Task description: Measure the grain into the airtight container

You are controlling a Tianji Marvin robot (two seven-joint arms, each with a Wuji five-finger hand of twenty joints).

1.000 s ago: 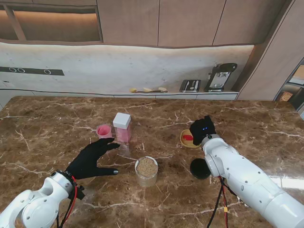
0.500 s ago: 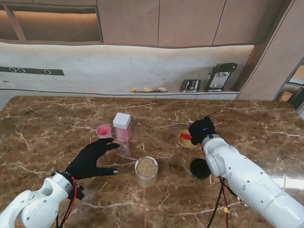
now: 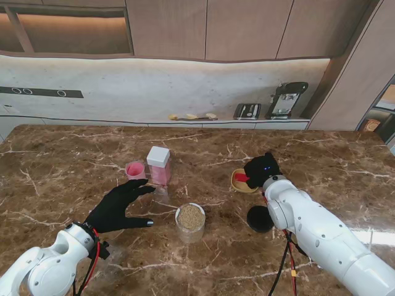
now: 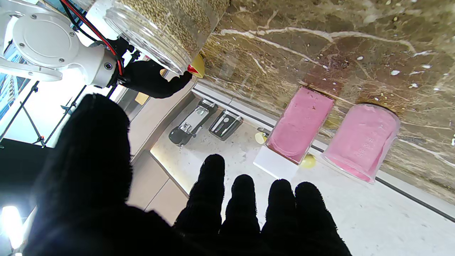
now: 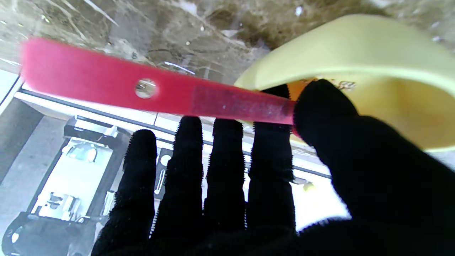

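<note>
Pinching the red scoop handle (image 5: 156, 92) between thumb and forefinger, the right robot hand (image 3: 260, 168) sits over the yellow bowl (image 3: 245, 182) on the right side of the counter (image 3: 74, 160). Just nearer to me lies a black lid (image 3: 259, 219). The left robot hand (image 3: 117, 206) is released, fingers spread, holding nothing, palm down above the counter. Beside its thumb stands the open jar (image 3: 191, 222), filled with grain. Just beyond its fingertips stand a pink cup (image 3: 134, 170) and, to the right of it, a pink container (image 3: 159, 165) with a white lid.
</note>
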